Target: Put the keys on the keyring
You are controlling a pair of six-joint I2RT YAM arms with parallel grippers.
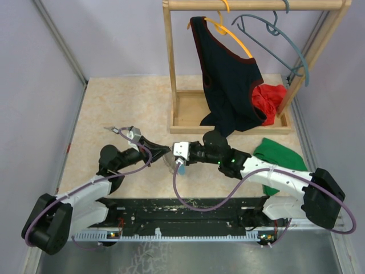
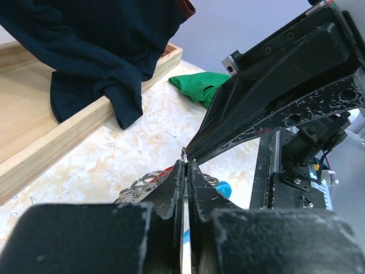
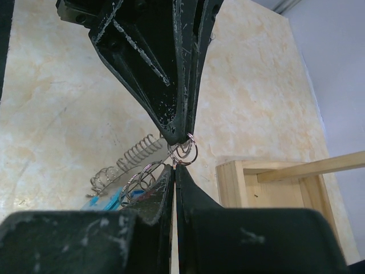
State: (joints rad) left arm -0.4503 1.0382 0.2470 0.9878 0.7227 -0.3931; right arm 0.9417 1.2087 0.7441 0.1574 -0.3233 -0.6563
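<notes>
Seemingly midway: right gripper, pressed together, pinches small split rings (image 3: pixel 186 152); left gripper, likewise shut, meets them. Keyring (image 3: pixel 134 154), at eight o'clock, looks unthreaded.

I work in a lab test cell: plain grey panels (image 1: pixel 114 34) box in my marbled desk (image 1: pixel 114 103) behind and beside the small wooden clothes rack (image 1: pixel 169 68), with a scuffed black mounting rail (image 1: pixel 148 208) in front of it

Bright, even light, soft shadows — overhead view sharp, nearest foreground of both wrist views dark and blurred.
</notes>
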